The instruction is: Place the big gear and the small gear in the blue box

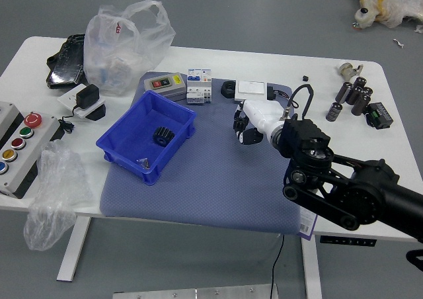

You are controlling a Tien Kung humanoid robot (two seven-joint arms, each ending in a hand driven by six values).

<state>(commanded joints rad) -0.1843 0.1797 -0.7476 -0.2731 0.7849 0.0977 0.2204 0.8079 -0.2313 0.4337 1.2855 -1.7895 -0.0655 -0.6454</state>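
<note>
My right hand (240,131), white-backed with black fingers, is over the right half of the grey mat, its fingers curled around the small dark gear, of which little shows. A black gear (163,136), the larger one, lies inside the blue box (119,161), near the middle of its floor. The box stands to the left of the hand, well apart from it. A small metallic piece (143,162) is also in the box, at its near corner.
Behind the box are a grey device (165,86) and white modules (199,86). A white cabled unit (251,91) stands just behind the hand. Plastic bags (125,44) and a button panel (23,143) are at left, dark cylinders (357,95) at right.
</note>
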